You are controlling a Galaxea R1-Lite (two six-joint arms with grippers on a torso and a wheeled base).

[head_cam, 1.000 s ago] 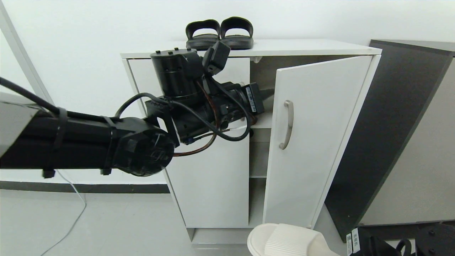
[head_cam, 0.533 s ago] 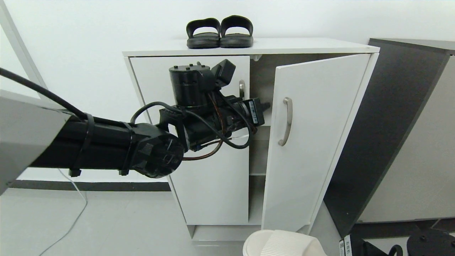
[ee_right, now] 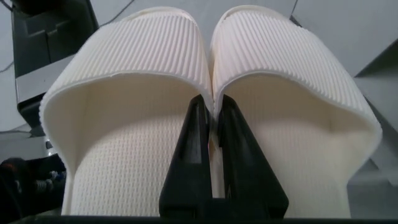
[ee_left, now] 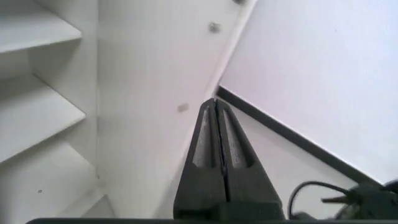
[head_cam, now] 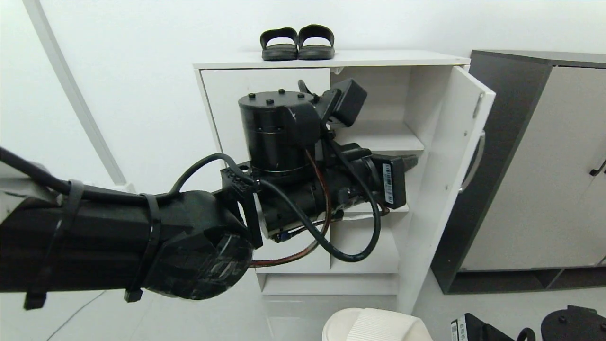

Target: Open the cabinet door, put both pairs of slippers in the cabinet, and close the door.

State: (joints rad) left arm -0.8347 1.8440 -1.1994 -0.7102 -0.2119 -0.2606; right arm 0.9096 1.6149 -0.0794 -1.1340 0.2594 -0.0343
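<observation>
White wall behind, cabinet door (head_cam: pixel 445 189) stands wide. My left gripper (ee_left: pixel 216 107) is pinched shut, empty, beside it; my right gripper (ee_right: pixel 214 102) clamps the cream slippers (ee_right: pixel 143 68) low before the shelves (head_cam: pixel 378 137), black slippers (head_cam: pixel 297 41) up top.

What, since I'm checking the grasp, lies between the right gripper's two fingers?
The touching inner edges of the two white slippers, pinched side by side by the right gripper, one finger inside each slipper, as the right wrist view shows.
</observation>
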